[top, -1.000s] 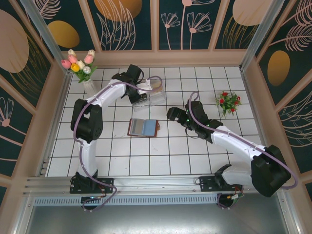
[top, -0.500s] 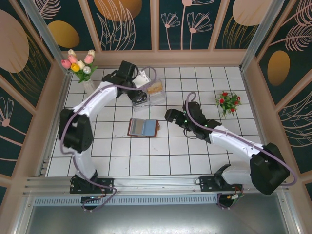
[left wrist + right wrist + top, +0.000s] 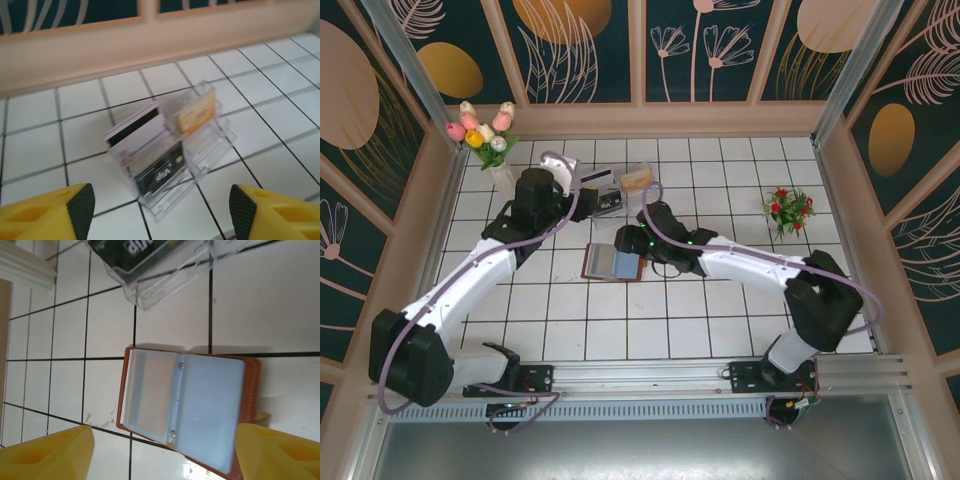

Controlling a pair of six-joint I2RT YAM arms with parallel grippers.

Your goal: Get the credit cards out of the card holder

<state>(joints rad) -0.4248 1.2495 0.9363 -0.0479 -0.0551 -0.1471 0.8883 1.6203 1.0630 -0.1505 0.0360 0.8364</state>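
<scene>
Left gripper [image 3: 157, 210] — jaws wide apart, nothing held. Between them are bare tile and the near corner of the clear tray [image 3: 220, 132]. The gripper hangs just short of the tray, its camera looking down into it.

Right gripper [image 3: 165, 452] — jaws also well apart, nothing held. Its yellow fingers [image 3: 50, 452] stand either side of the near edge of the card holder [image 3: 210, 400]. I see no contact on the left finger. For the right one, seen against the brown rim, I cannot tell. From above, this gripper sits at the holder's right edge.

The card holder lies open and flat on the white tiled table [image 3: 720, 330], mid-table between the arms and just in front of the tray. The blue-grey sleeves face up inside the brown rim.

Tray contents: three credit cards [image 3: 150, 150], standing tilted.
- white card [image 3: 134, 131] with a black stripe, with a dark card [image 3: 161, 172] in front of it, seemingly in the same compartment
- orange card [image 3: 197, 112] in the other compartment

Progress (judgement): well along, with at least three cards out and parked.

A pale tan rectangle shows through the left-hand sleeve [image 3: 150, 395] in the right wrist view and is probably a card not yet drawn. The sleeve beside it looks empty. Any sleeves underneath are hidden, so the count left is uncertain. At least one more pull seems due, and the right gripper is placed for it.
</scene>
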